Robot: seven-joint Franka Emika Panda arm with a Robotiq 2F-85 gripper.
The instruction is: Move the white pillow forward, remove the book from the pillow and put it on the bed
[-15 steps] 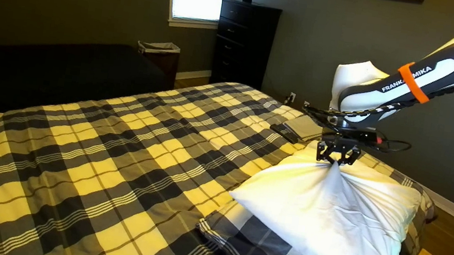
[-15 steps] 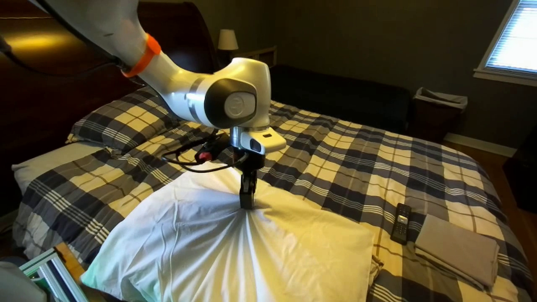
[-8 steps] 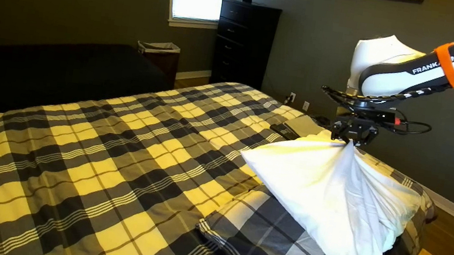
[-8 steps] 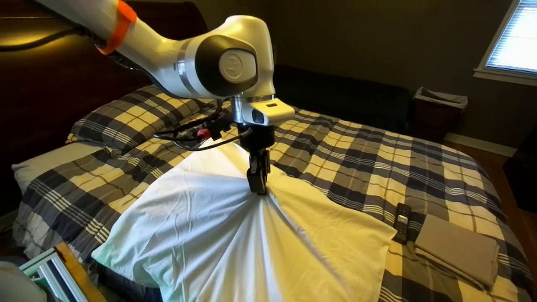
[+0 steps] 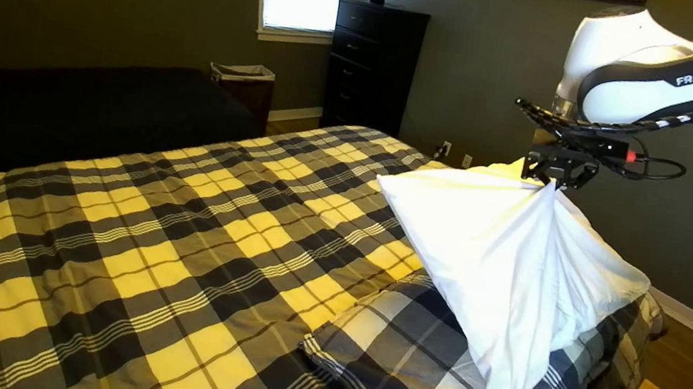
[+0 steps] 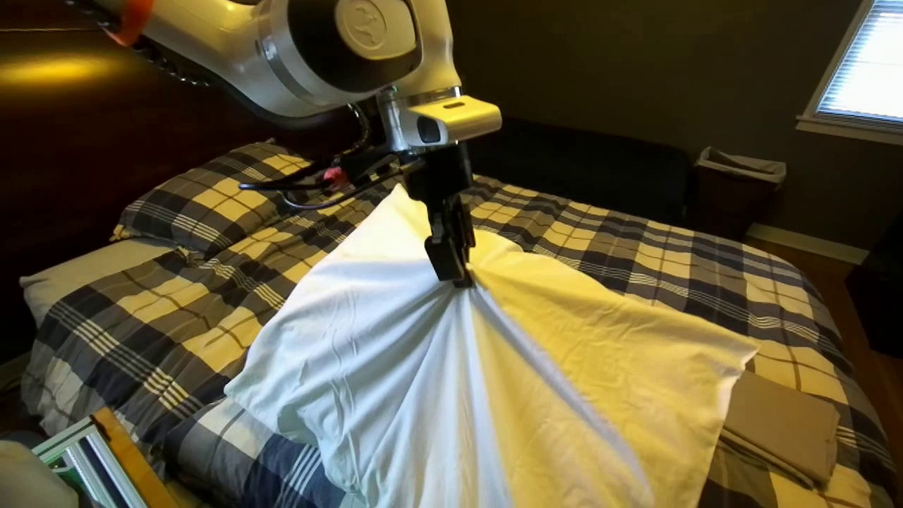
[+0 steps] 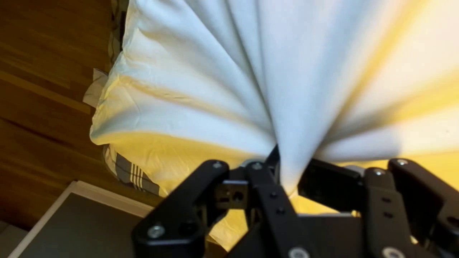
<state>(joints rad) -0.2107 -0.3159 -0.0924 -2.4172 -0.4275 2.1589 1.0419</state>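
The white pillow hangs from my gripper, its cloth pinched at the middle into a peak with folds fanning down. It also shows in an exterior view and fills much of the wrist view. My gripper shows in an exterior view and the wrist view, its fingers shut on the pillow cloth. The pillow is raised and tilted, with lower parts over the navy-and-white plaid pillow. The plaid bed lies beneath. No book can be made out in any view.
A folded grey cloth lies on the bed by the white pillow's corner. Another plaid pillow lies near the headboard. A metal and wood frame stands at the bed's edge. A dark dresser stands beyond the bed.
My gripper has risen with the white pillow pinched in it, lifting it off more of the plaid pillow. In an exterior view the pillow spreads rightward and now hides the black handset.
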